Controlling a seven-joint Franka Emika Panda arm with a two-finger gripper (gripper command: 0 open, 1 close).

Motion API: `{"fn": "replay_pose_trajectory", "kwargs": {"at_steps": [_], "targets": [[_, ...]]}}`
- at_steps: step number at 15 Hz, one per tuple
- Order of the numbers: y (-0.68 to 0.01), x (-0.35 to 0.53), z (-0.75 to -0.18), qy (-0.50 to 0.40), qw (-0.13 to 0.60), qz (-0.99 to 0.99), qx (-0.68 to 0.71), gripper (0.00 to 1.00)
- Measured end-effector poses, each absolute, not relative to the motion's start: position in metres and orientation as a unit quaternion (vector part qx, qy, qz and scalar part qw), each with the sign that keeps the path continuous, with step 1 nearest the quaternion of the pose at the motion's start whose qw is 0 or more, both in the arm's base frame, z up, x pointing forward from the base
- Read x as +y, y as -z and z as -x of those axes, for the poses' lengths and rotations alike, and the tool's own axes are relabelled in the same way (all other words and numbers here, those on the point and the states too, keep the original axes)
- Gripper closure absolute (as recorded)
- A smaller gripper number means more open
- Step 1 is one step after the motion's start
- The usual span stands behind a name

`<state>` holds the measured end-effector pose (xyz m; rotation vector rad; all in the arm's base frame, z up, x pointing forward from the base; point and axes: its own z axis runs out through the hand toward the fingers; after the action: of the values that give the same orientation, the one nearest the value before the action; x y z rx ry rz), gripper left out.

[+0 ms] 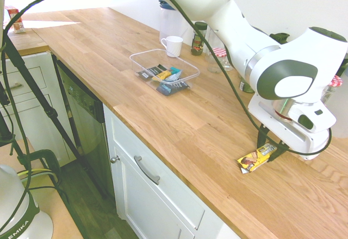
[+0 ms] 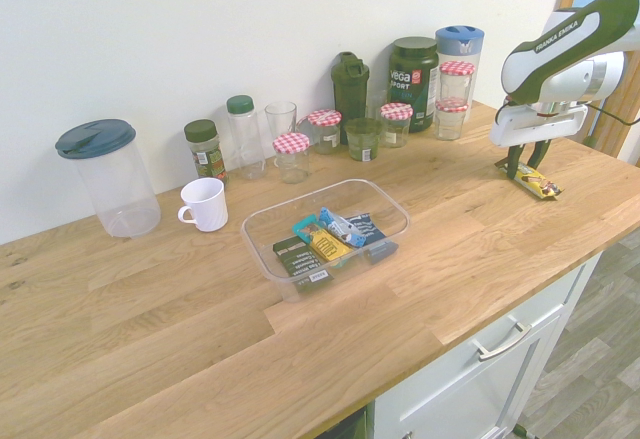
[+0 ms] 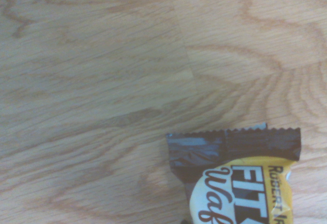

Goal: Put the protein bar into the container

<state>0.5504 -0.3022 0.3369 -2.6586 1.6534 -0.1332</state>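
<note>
While clamped over the bar at the counter's near edge, poised for a lift.

Gripper (image 1: pixel 269 147) pointing straight down, fingers drawn in on the protein bar (image 1: pixel 255 159), pinching it across its narrow width near one end, probably because the slim wrapper offers the short span there; free end jutting out from the claw toward the counter edge, resting on or just above the wooden countertop (image 1: pixel 179 119), which of the two cannot tell; crimped dark seam and yellow print filling a corner of the wrist view; well apart from the claw, along the counter, the container (image 2: pixel 390 221), already holding several small packets (image 2: pixel 330 239); just beyond the container, a white mug (image 2: pixel 205 204); behind it along the wall, jars and bottles (image 2: pixel 400 89); grasp judged done, carry not yet begun.
</note>
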Motion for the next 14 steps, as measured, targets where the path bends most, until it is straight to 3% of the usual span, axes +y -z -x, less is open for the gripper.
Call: {"fn": "replay_pose_trajectory", "kwargs": {"at_steps": [8, 14], "targets": [[-0.341, -0.296, -0.551, 0.051, 0.002, 0.852, 0.521, 1.00], [-0.442, -0.224, -0.539, 0.104, 0.003, 0.869, 0.483, 1.00]]}}
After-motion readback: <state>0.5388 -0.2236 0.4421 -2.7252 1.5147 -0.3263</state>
